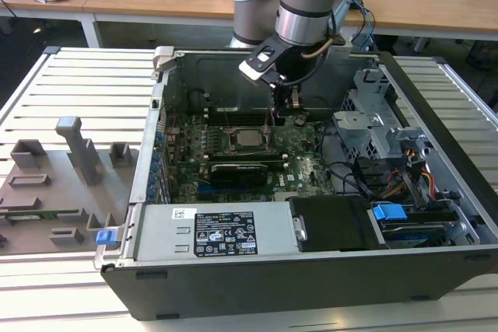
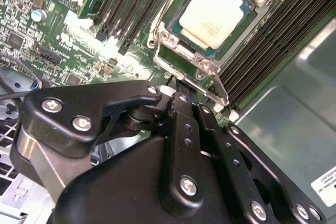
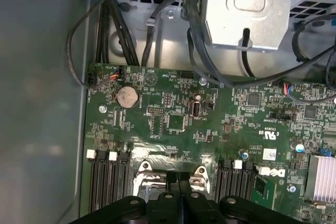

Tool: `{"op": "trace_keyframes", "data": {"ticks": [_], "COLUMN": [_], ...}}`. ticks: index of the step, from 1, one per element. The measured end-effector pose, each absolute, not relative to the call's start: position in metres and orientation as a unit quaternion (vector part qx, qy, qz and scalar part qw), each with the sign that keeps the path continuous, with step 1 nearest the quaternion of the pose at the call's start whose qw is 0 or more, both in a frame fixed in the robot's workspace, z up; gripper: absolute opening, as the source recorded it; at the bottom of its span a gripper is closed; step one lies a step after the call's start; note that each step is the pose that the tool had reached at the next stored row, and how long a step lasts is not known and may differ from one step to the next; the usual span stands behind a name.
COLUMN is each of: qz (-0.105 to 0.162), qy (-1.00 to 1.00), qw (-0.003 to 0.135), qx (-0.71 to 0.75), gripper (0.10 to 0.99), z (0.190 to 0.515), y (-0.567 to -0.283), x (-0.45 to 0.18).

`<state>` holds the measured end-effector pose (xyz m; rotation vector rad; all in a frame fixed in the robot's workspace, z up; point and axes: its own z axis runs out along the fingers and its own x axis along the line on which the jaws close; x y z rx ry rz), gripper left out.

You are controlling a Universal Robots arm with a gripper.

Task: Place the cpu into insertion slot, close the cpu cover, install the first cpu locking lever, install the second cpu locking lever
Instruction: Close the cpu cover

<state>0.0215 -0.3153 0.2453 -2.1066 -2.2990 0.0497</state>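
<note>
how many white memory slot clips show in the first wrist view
4 white clips: two side by side near the case wall, two across the claw from them. Others may be hidden behind it.

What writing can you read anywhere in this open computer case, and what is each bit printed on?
Nearly all print here is too small to quote.
Large black label on the grey metal box: print too small.
Small white sticker beside it: too small.
Green circuit board: a white brand logo, and component lettering too small to read.
Pale silver-grey square cpu: faint marks, unreadable.
</note>
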Motion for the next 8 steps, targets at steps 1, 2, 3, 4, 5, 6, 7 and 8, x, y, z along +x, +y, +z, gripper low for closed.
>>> {"op": "trace_keyframes", "data": {"ticks": [1, 2, 3, 4, 5, 6, 7, 8], "qz": [0.016, 0.016, 0.016, 0.016, 0.016, 0.016, 0.016, 0.016], "qy": [-0.737, -0.737, -0.737, -0.737, -0.737, -0.737, -0.737, -0.737], "qw": [0.011, 0.011, 0.011, 0.011, 0.011, 0.011, 0.011, 0.012], "qx": [-0.675, -0.675, -0.675, -0.675, -0.675, -0.675, -0.675, -0.675], "gripper": [0.106, 0.106, 0.106, 0.106, 0.106, 0.106, 0.106, 0.106], "z": [0.245, 0.245, 0.245, 0.245, 0.245, 0.245, 0.245, 0.245], "y": [-0.315, -0.315, -0.315, -0.315, -0.315, -0.315, -0.315, -0.315], "x": [0.02, 0.019, 0.018, 0.016, 0.014, 0.012, 0.011, 0.01]}}
